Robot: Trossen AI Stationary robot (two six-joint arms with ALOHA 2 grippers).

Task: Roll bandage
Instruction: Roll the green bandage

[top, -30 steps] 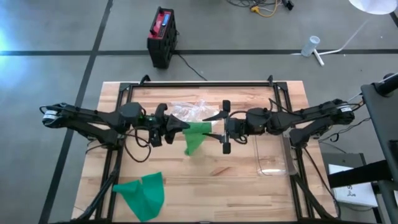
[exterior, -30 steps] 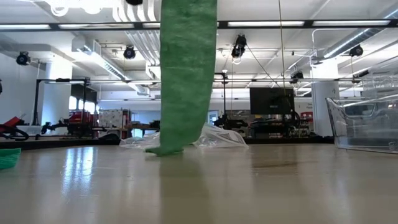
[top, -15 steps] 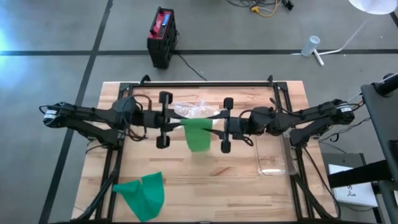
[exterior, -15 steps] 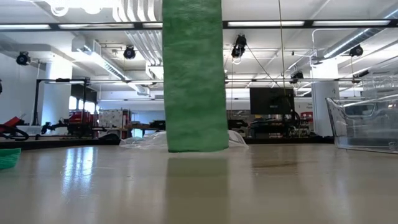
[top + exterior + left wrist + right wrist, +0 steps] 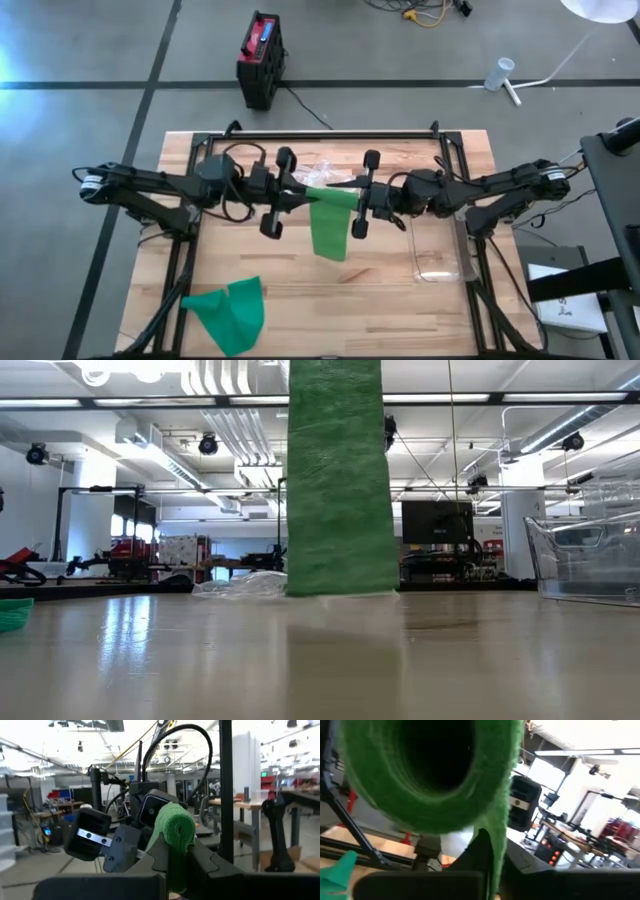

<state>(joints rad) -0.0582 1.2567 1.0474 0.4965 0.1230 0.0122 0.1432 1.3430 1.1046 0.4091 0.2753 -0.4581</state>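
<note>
While both grippers, left (image 5: 300,192) and right (image 5: 345,197), clamp the green bandage (image 5: 329,228), its tail hangs flat; both wrist views show a rolled end's hollow.

You were working in what looked like a robotics lab or workshop: a wooden table (image 5: 400,300) stood on a grey concrete floor (image 5: 90,50) marked with dark tape lines. Behind it, the open hall had exposed ceiling ducts (image 5: 225,380), strip lights (image 5: 430,398), a dark monitor (image 5: 437,520) and benches with gear. The red-and-black box (image 5: 261,58) on the floor was possibly a battery or power unit.
</note>
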